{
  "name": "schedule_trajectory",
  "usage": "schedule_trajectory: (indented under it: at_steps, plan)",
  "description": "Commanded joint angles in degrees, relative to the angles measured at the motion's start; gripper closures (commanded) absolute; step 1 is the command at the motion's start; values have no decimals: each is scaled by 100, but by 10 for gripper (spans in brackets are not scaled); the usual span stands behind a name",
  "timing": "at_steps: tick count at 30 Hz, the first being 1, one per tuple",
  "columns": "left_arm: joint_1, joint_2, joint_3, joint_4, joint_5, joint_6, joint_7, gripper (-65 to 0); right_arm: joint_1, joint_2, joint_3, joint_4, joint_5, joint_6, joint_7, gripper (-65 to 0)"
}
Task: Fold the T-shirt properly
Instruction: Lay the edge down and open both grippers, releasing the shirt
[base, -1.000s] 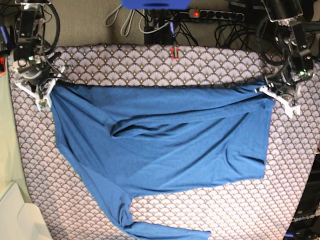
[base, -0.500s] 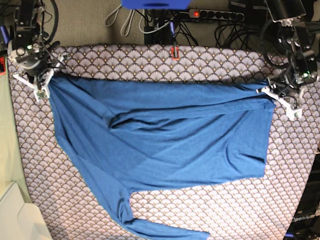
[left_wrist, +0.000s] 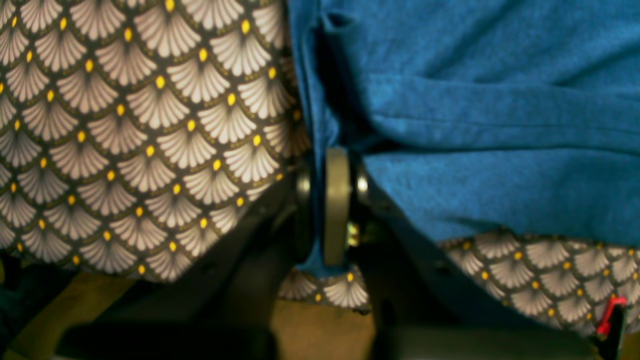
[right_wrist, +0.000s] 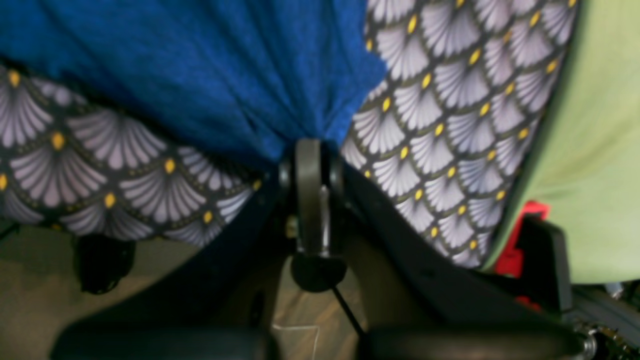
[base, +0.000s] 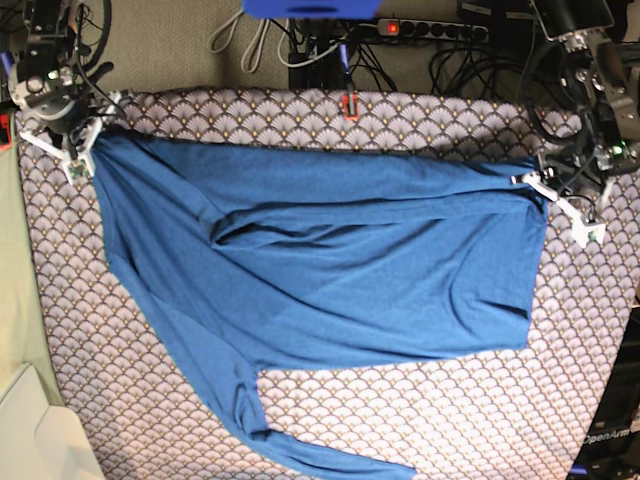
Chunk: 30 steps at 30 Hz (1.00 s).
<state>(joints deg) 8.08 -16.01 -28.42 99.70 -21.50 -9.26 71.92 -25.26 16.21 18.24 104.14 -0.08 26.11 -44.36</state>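
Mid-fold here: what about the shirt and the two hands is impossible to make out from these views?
- Shirt: base view, sleeve end cut off by the bottom edge.
- Left hand: wrist view blurred; cloth hides how many layers it pinches.
- Right hand: wrist view blurred; bunched cloth hides the pinched edge.

My overhead view is evenly lit and sharp; both my wrist views are dim, soft, blurred toward their lower edges.

Overhead base view; two close wrist views, shirt (base: 330, 270) shared.
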Motion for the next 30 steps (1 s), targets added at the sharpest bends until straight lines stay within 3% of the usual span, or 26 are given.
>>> schedule_trajectory:
  at_steps: [1, 20, 30]
  plan:
    - [-56, -91, -37, 144, -26, 7, 39, -3, -63, 80, 53, 114, -23, -22, 45, 0]
    - [181, -531, -37, 223, -26, 7, 232, -3, -301, 107, 202, 114, -32, -22, 45, 0]
    - [304, -531, 7, 197, 0, 7, 215, -3, -441, 107, 229, 105, -32, -22, 45, 0]
